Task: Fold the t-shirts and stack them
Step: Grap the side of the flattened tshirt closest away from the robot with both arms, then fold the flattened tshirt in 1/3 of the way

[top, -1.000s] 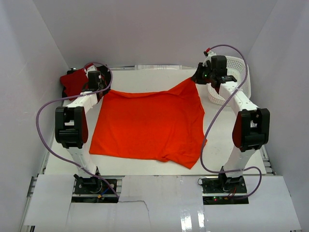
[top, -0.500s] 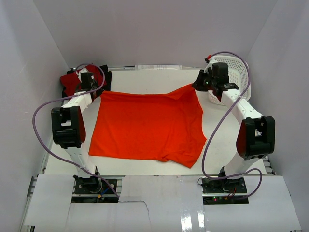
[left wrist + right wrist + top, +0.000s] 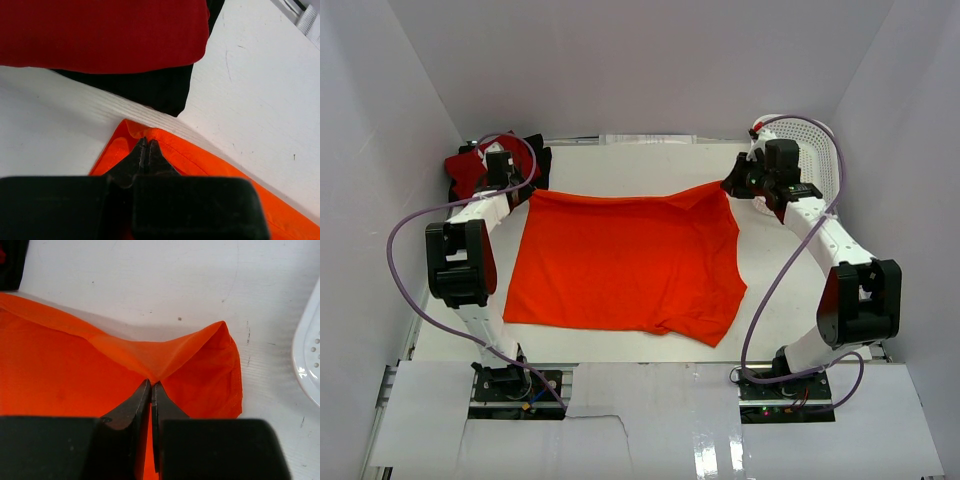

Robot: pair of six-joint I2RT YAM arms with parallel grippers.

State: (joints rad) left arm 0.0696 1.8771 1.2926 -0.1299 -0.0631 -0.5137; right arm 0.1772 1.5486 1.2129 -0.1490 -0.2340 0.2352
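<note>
The bright orange t-shirt [image 3: 625, 260] lies spread over the middle of the table. My left gripper [image 3: 525, 192] is shut on its far left corner [image 3: 165, 145]. My right gripper [image 3: 728, 186] is shut on its far right corner [image 3: 200, 355], which rises in a small peak. A folded crimson t-shirt [image 3: 470, 172] lies on a black t-shirt [image 3: 538, 160] at the far left corner, just beyond my left gripper. In the left wrist view the crimson t-shirt [image 3: 100, 32] and the black t-shirt [image 3: 160, 87] sit right behind the orange corner.
A white perforated basket [image 3: 815, 155] stands at the far right, close behind my right gripper; its rim [image 3: 307, 360] shows in the right wrist view. White walls close in the table on the left, far and right sides.
Both grippers have moved slightly at about the same height, the left one outward and the right one toward the near side. The raised peak at the right corner is still held above the table.
</note>
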